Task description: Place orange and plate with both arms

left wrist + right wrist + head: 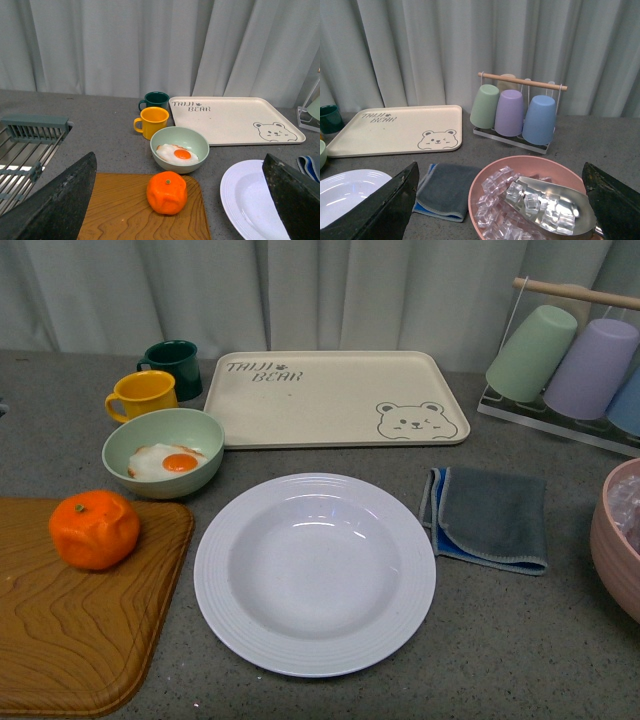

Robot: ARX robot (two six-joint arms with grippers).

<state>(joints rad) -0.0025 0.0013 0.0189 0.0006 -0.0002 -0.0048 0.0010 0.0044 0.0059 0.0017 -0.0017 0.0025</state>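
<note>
The orange [94,529] sits on a brown wooden board [70,630] at the front left; it also shows in the left wrist view [167,192]. The white plate [315,573] lies flat on the grey counter in the middle front, and its edge shows in the left wrist view [245,200] and the right wrist view [347,192]. Neither arm shows in the front view. My left gripper [180,215] is open, well back from the orange, with nothing between its fingers [55,207]. My right gripper [500,215] is open and empty above a pink bowl of ice.
A cream bear tray [335,397] lies at the back. A green bowl with a fried egg [163,452], a yellow mug [143,395] and a dark green mug [176,367] stand left. A grey cloth [490,517], pink ice bowl [540,200] with scoop, and cup rack [515,110] are right. A sink rack [30,145] lies far left.
</note>
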